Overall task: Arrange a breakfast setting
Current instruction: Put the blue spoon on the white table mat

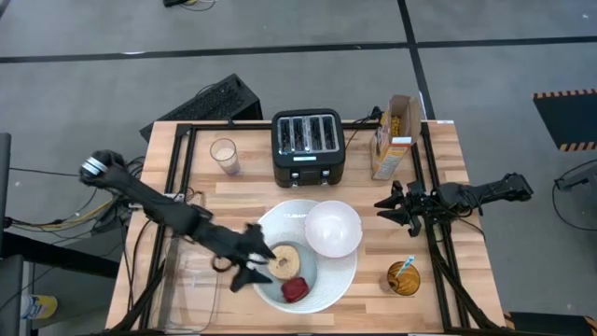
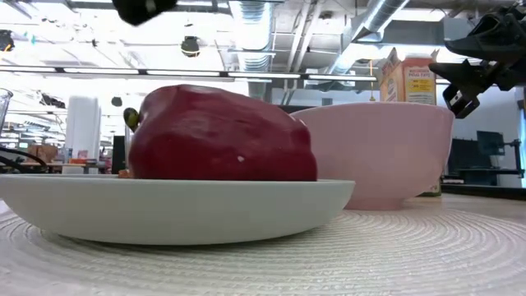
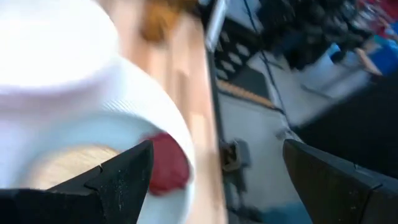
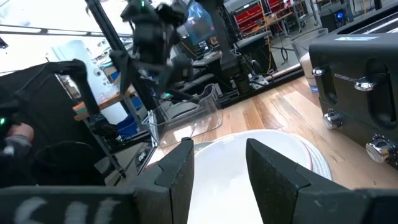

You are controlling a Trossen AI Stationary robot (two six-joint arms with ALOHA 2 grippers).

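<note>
Left arm: reaches in from the table's left edge, stretched well above the wood toward the plates, forearm slanting down to the wrist.
Left gripper [image 1: 257,264]: hovers high near the left rim of the smaller pale blue-grey plate [image 1: 270,288], well clear of the round tan bagel [image 1: 284,261]. Jaws spread wide with nothing between them; the left wrist view shows both dark fingers [image 3: 118,180] well apart, the bagel and the small red food piece [image 3: 166,163] ahead of them.
Right arm: comes in from the right edge, held level above the table, wrist pointing toward the white bowl [image 1: 333,228].
Right gripper [image 1: 392,207]: hovers just to the right of the bowl, apart from it. Jaws parted, holding nothing; the right wrist view shows the gap between its fingers [image 4: 273,174].
Large round white plate [image 1: 343,271]: centre front of the table, carrying the smaller plate and the bowl.
Bagel and red piece: both lie on the smaller plate, the red piece nearer the front edge, touching or nearly touching the bagel; the overhead view is too coarse to settle which.
Blue-handled spoon [image 1: 406,266]: stands in the amber glass cup [image 1: 403,279], front right.
Cereal box [image 1: 393,137]: upright at the back right, beside the black toaster [image 1: 308,146].
Glass [image 1: 224,155]: left of the toaster.
</note>
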